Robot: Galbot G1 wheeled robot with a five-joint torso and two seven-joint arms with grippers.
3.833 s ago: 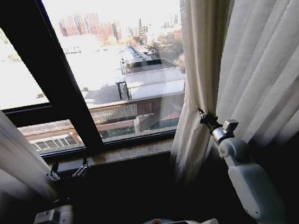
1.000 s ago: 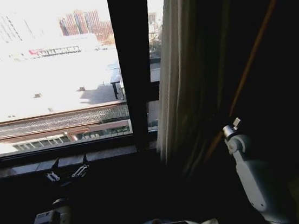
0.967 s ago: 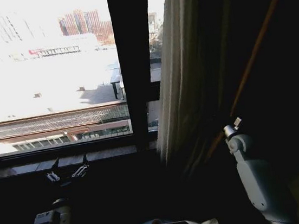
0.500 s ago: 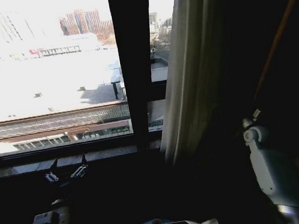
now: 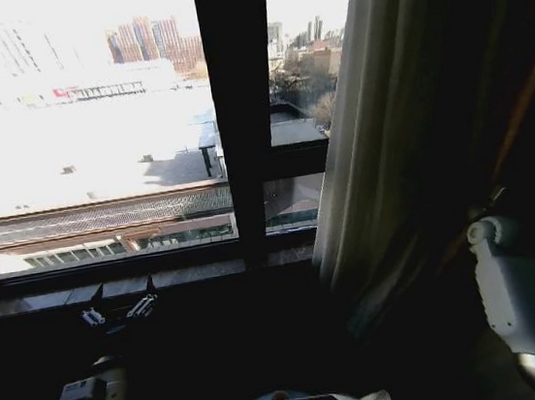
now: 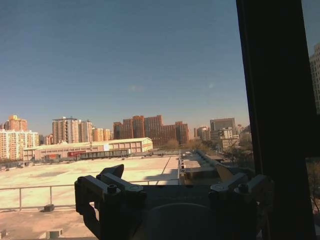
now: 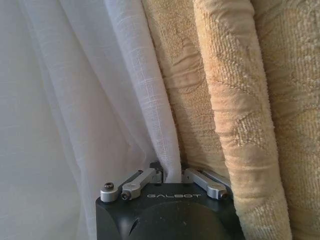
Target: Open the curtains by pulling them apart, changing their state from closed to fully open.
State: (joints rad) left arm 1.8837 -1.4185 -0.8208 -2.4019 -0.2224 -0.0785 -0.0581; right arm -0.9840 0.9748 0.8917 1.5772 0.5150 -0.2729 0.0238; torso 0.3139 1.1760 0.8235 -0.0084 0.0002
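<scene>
Your right gripper's tip is buried in the dark folds of the curtains [image 5: 387, 137] in the head view, so look to the wrist view: there the right gripper [image 7: 172, 175] has its fingers [image 7: 142, 178] closed on a fold of sheer white cloth, with a thicker cream panel [image 7: 235, 100] just beside it. The right arm [image 5: 523, 295] reaches up at far right, wrist against the fabric. The curtain hangs bunched at the right of the window frame [image 5: 242, 115]; its top and bottom are cut off. Your left gripper [image 5: 120, 311] sits low at left near the sill [image 5: 189, 276], fingers spread apart and empty, pointed at the glass.
</scene>
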